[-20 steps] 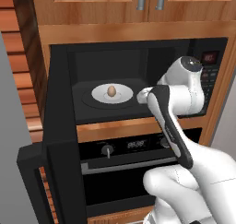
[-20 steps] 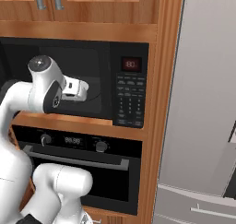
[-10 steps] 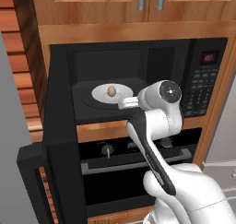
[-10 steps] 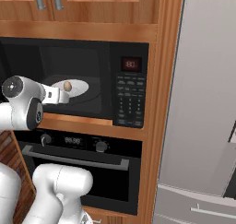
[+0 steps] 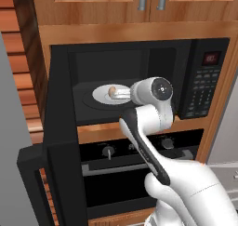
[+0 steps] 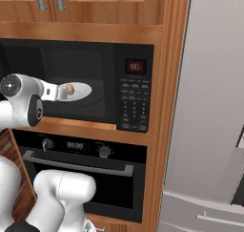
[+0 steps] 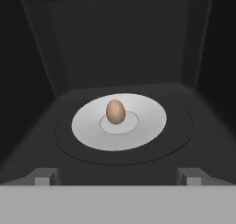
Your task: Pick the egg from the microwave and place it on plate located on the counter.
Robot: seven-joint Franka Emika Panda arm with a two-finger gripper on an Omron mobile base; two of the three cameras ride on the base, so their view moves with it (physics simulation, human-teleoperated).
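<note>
The small tan egg (image 7: 115, 111) stands upright at the centre of a plain white plate (image 7: 138, 131) on the floor of the black microwave (image 5: 202, 87), whose door hangs open. In the base views the egg (image 5: 111, 90) (image 6: 69, 89) lies just past my hand. My gripper (image 7: 117, 178) is open at the mouth of the cavity, level with the egg and short of it, its fingertips (image 7: 44, 177) spread wide with nothing between them. The gripper (image 5: 119, 96) (image 6: 59, 92) points into the cavity. The yellow-rimmed plate and the counter are out of view.
The open microwave door (image 5: 58, 127) juts out on the left, close to my arm. Below sits a black oven with knobs (image 5: 108, 151) (image 6: 101, 151). A grey fridge (image 6: 209, 107) stands to the right, and wooden cabinets (image 5: 148, 2) hang above.
My arm has swung left, from in front of the keypad to the cavity's mouth, and the hand now points at the egg. The egg has stayed put.
</note>
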